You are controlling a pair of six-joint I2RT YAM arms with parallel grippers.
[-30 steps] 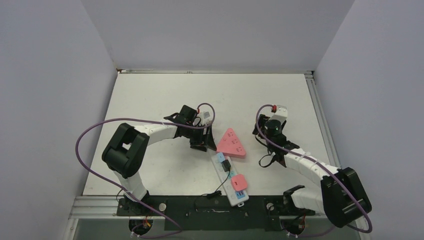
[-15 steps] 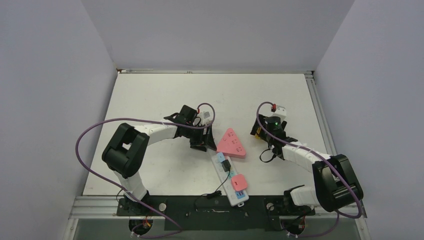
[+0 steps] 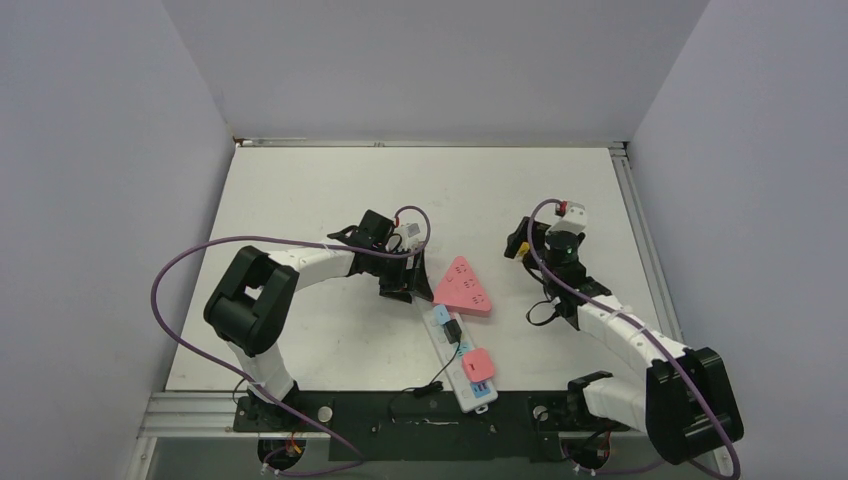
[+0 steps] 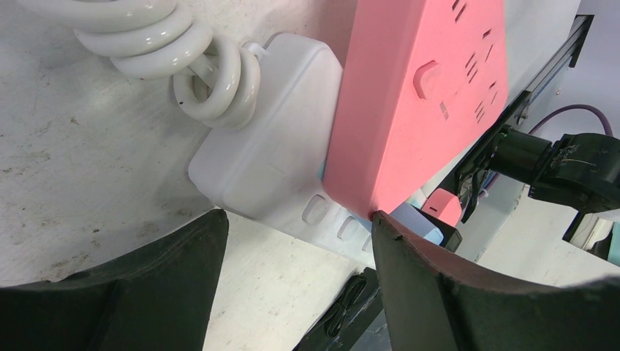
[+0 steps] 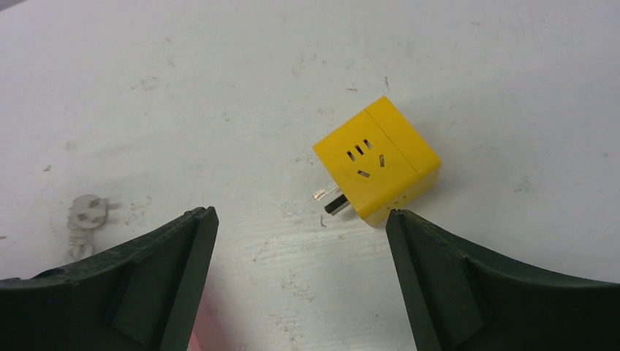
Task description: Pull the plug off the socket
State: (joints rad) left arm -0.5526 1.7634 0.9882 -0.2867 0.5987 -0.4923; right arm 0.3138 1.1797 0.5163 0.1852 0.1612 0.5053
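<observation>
The socket, a long white power strip (image 3: pixel 462 372), lies near the front edge, with a blue plug (image 3: pixel 441 315), a black plug (image 3: pixel 453 331) and a small pink plug (image 3: pixel 478 365) in it. A large pink triangular adapter (image 3: pixel 462 287) sits on its far end. My left gripper (image 3: pixel 408 287) is open at that end; in the left wrist view (image 4: pixel 300 227) its fingers straddle the white strip end (image 4: pixel 270 161), the right finger touching the pink adapter (image 4: pixel 417 95). My right gripper (image 3: pixel 528 250) is open and empty (image 5: pixel 300 241) over a yellow cube plug (image 5: pixel 377 162) lying loose on the table, prongs showing.
The strip's coiled white cord (image 4: pixel 183 51) lies just beyond its end. A thin black cable (image 3: pixel 430 385) runs off the strip at the front edge. The table (image 3: pixel 330 190) is walled at the back and both sides.
My right gripper has opened wider and risen a little, away from the yellow cube plug, which stays on the table. The left arm has not moved.
</observation>
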